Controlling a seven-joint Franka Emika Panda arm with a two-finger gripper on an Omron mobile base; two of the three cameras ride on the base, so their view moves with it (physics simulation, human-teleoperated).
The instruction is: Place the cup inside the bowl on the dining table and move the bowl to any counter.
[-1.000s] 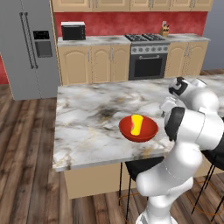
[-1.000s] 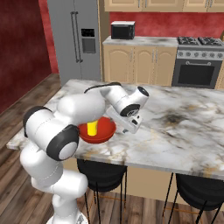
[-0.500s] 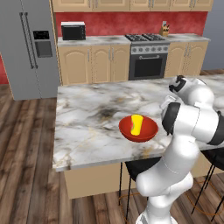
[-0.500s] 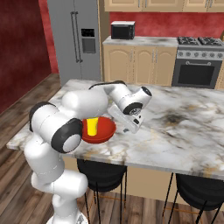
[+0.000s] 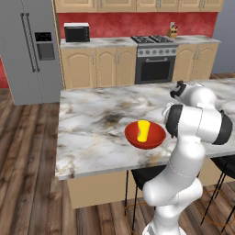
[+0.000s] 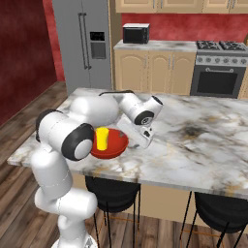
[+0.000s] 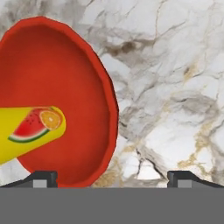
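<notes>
Marble counter (image 5: 92,133) of the island underneath, cabinets behind. Red bowl (image 5: 145,135) sat near the front edge, rim up; probably rigid, glossy and slippery, best pinched at the rim. Yellow cup (image 5: 143,131) stood roughly upright inside it. Jaws of gripper (image 7: 112,177) spread wide, empty, beside the bowl.

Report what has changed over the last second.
The arm's elbow swung a little, while the open gripper stays low beside the bowl, holding nothing. The cup stays in the bowl on the dining table; neither moved.
</notes>
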